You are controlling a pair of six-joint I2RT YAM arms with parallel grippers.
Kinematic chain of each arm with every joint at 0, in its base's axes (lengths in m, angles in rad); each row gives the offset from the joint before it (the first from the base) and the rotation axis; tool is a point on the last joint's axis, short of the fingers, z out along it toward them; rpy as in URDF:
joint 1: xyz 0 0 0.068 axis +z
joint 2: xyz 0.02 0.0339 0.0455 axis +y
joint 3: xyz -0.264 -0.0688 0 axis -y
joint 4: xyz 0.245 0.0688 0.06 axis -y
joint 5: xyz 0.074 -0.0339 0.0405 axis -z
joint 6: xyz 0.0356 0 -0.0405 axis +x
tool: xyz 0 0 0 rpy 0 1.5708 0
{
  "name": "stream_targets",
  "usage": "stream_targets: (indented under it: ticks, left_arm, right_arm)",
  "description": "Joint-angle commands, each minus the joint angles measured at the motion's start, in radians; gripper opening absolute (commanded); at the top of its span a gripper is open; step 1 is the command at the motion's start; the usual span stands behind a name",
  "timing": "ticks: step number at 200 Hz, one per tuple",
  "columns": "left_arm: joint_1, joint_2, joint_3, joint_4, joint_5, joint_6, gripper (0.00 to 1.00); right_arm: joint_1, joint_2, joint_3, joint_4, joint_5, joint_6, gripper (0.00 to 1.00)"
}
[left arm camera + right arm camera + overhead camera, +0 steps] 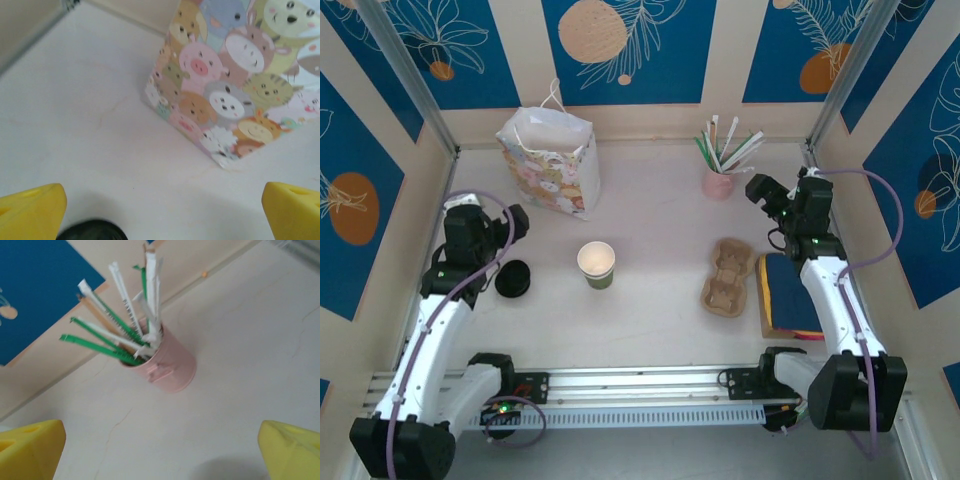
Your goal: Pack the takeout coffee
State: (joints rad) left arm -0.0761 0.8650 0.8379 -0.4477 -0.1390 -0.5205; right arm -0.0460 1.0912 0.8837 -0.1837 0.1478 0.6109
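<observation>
No lidded green cup is in sight. A dark-green paper cup [596,264] with a white inside and no lid stands at the table's middle. A loose black lid [512,278] lies to its left, and its edge shows at the bottom of the left wrist view as the lid [90,231]. The animal-print gift bag [548,160] stands upright at the back left, and this bag [235,90] is ahead of the left gripper. My left gripper [510,225] hangs open above the lid; its jaws [162,220] are empty. My right gripper [765,195] is open, with nothing between its fingers [160,455].
A pink holder [718,183] of wrapped straws stands at the back right, the same holder [167,362] lying just ahead of the right gripper. A cardboard cup carrier [727,275] lies right of centre, beside a stack of blue napkins [790,293]. Walls close in on three sides.
</observation>
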Motion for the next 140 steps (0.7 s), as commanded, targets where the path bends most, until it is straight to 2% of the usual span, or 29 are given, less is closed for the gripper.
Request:
stream_targets:
  ticks: [1,41,56,98,114,140]
  left_arm:
    - [0.007,-0.003,0.038,-0.172,0.096,-0.112,1.0]
    - [-0.043,0.026,0.065,-0.256,0.14,-0.184,1.0]
    - [-0.104,0.05,0.085,-0.295,0.115,-0.2,0.99]
    - [-0.343,0.21,0.225,-0.45,0.02,-0.225,0.94]
    - [-0.416,0.26,0.257,-0.47,0.009,-0.232,0.85]
    - [-0.47,0.333,0.292,-0.49,0.028,-0.235,0.73]
  right_arm:
    - [0.057,0.01,0.094,-0.161,-0.073,-0.002,0.99]
    - [0.231,0.078,0.228,-0.323,-0.033,-0.113,0.99]
    - [0.31,0.102,0.256,-0.357,-0.011,-0.136,0.99]
    - [0.513,0.18,0.316,-0.418,0.058,-0.174,0.99]
    - [0.573,0.208,0.333,-0.431,0.084,-0.189,0.99]
    - [0.633,0.242,0.343,-0.436,0.098,-0.193,0.99]
